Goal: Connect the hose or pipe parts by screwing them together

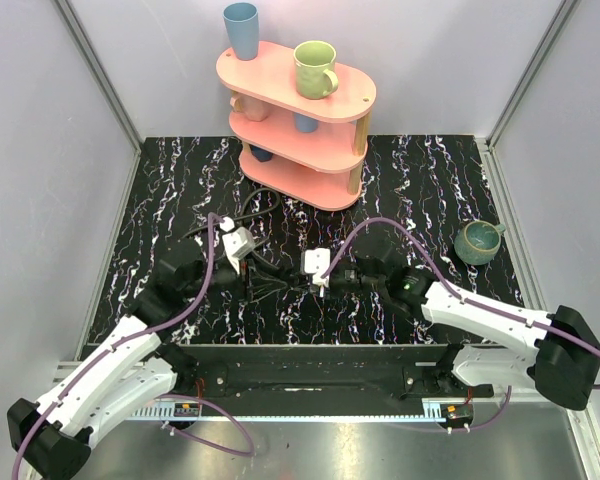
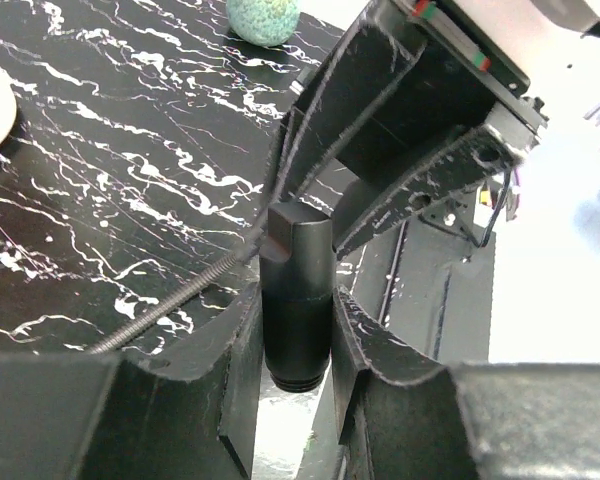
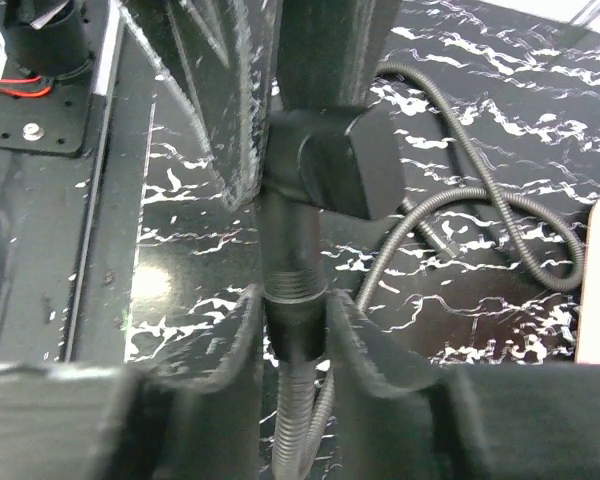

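Black marbled table [image 1: 430, 170]; left gripper [image 2: 295, 312] clamps smooth black fitting [image 2: 298, 255]; right gripper [image 3: 297, 308] pinches ribbed hose [image 3: 302, 432] at threaded collar.

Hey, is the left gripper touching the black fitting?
Touching. Left wrist view: the left gripper clamps the fitting, both fingers flush on its sides.

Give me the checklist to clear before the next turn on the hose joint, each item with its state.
1. Left pincer clamped on the black fitting: ok.
2. Right pincer flanking the hose end: ok.
3. Right pincer's grip tight: cannot tell.
4. Hose end in line with fitting: ok.
5. Joint screwed fully home: cannot tell; ridges show at the seam.
6. Rest of the hose slack on the table: ok.
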You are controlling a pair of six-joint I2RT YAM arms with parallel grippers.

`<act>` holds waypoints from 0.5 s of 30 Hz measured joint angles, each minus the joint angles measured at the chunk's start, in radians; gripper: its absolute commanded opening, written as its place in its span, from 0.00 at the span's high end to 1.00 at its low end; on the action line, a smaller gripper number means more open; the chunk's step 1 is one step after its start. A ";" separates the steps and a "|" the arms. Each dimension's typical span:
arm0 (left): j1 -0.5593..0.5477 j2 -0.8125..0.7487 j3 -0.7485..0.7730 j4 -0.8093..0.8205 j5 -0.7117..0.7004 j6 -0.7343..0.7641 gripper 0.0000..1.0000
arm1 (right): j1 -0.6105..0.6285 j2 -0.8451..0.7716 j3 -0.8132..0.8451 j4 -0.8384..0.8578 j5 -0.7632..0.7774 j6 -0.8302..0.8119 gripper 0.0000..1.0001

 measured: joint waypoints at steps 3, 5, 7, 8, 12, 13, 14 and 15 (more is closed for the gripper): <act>-0.007 -0.001 0.000 0.010 -0.036 -0.074 1.00 | 0.000 -0.006 -0.009 0.034 0.027 0.046 0.43; -0.012 -0.004 -0.001 0.017 -0.077 -0.158 1.00 | -0.001 -0.035 -0.039 0.075 0.067 0.055 0.23; -0.013 -0.011 -0.001 0.020 -0.122 -0.253 1.00 | -0.002 -0.083 -0.090 0.119 0.105 0.060 0.11; -0.013 -0.015 -0.001 0.020 -0.143 -0.291 1.00 | -0.003 -0.104 -0.111 0.132 0.122 0.056 0.09; -0.013 -0.008 0.008 -0.002 -0.249 -0.534 1.00 | -0.003 -0.152 -0.158 0.160 0.197 0.024 0.10; -0.013 0.000 0.017 -0.016 -0.269 -0.594 1.00 | -0.001 -0.160 -0.169 0.170 0.218 0.013 0.10; -0.013 0.009 0.025 -0.027 -0.285 -0.643 1.00 | 0.002 -0.169 -0.179 0.181 0.240 0.001 0.11; -0.013 0.021 0.034 -0.037 -0.302 -0.723 1.00 | 0.005 -0.180 -0.192 0.197 0.259 -0.011 0.13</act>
